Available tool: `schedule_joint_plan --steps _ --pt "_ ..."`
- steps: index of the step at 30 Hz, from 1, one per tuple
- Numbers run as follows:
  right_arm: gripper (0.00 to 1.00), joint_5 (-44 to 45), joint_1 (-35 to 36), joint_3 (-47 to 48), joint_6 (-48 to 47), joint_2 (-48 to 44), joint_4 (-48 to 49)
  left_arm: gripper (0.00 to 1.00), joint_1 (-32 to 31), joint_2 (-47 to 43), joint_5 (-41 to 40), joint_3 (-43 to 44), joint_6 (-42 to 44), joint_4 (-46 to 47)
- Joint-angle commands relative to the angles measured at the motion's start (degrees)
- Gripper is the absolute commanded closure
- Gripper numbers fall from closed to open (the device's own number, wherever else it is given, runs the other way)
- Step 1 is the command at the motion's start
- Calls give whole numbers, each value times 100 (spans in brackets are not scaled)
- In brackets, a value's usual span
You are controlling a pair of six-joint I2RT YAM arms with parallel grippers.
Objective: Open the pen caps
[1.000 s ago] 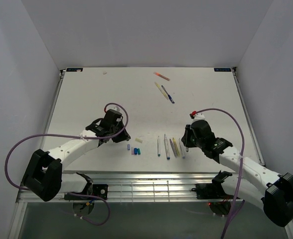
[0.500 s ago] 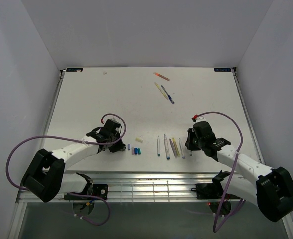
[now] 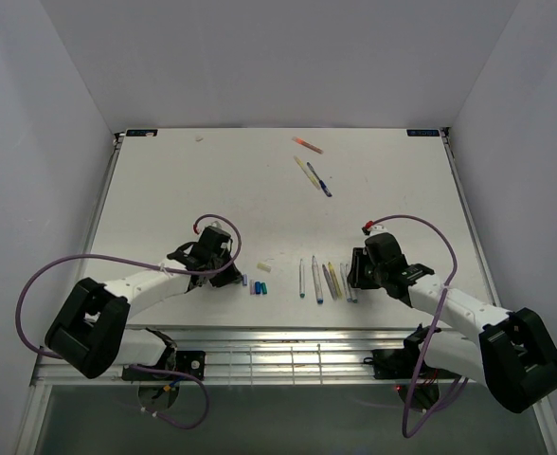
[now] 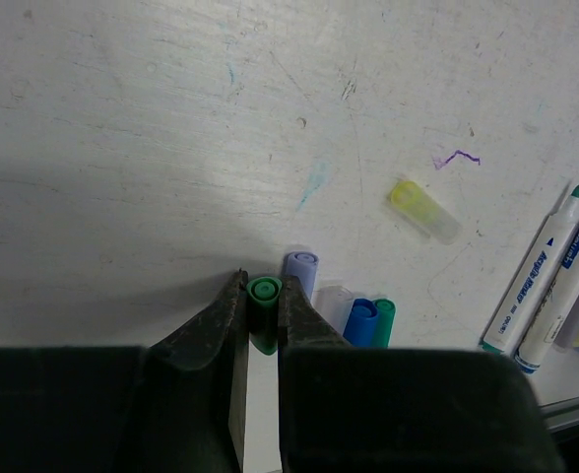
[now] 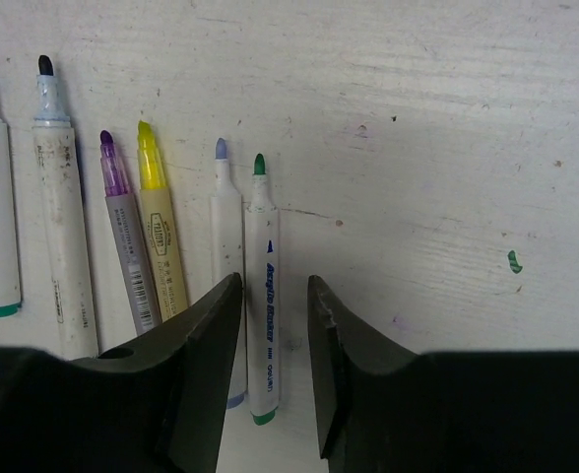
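My left gripper (image 4: 262, 281) is shut on a green pen cap (image 4: 264, 293), low over the table beside a row of loose pen caps: purple (image 4: 300, 268), clear (image 4: 334, 301), blue (image 4: 360, 320) and teal (image 4: 384, 317). A pale yellow cap (image 4: 422, 207) lies apart, further back. My right gripper (image 5: 273, 284) is open and straddles a white, green-tipped pen (image 5: 262, 296) that lies uncapped on the table, last in a row of several uncapped pens (image 5: 161, 236). In the top view the left gripper (image 3: 231, 277) and right gripper (image 3: 352, 284) flank the caps (image 3: 257, 284) and pens (image 3: 326, 280).
Three more pens lie far back on the table, two side by side and an orange one (image 3: 307, 144). The table's near edge with a metal rail (image 3: 278, 355) runs just in front of both grippers. White walls enclose the table on three sides.
The right jaws have parted and the green-tipped pen now rests on the table between them. Both grippers have come down toward the near rows, the left one carrying the green cap.
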Motion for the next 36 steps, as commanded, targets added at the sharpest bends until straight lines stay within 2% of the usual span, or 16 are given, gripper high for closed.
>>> schedule_joint_plan --steps 1,5,10,18,21,28,36 --pt "60 -45 -25 -35 -10 10 232 80 30 -71 -53 -166 -21 -29" --pt "55 -45 -34 53 -37 1 223 76 30 -202 -53 -210 -30 -38" --pt "49 52 -34 632 -282 282 153 70 30 -334 -26 -281 -56 -64" --pt "37 210 -60 2047 -783 1529 135 62 30 -422 -17 -351 -47 -91" --pt "35 210 -87 2758 -1056 2153 135 60 30 -396 -9 -360 -56 -65" --pt "35 52 -464 4498 -1601 3568 74 58 30 -299 88 -334 -56 49" --pt "42 -290 -807 6529 -2216 5405 -401 57 30 -475 132 -360 -82 50"
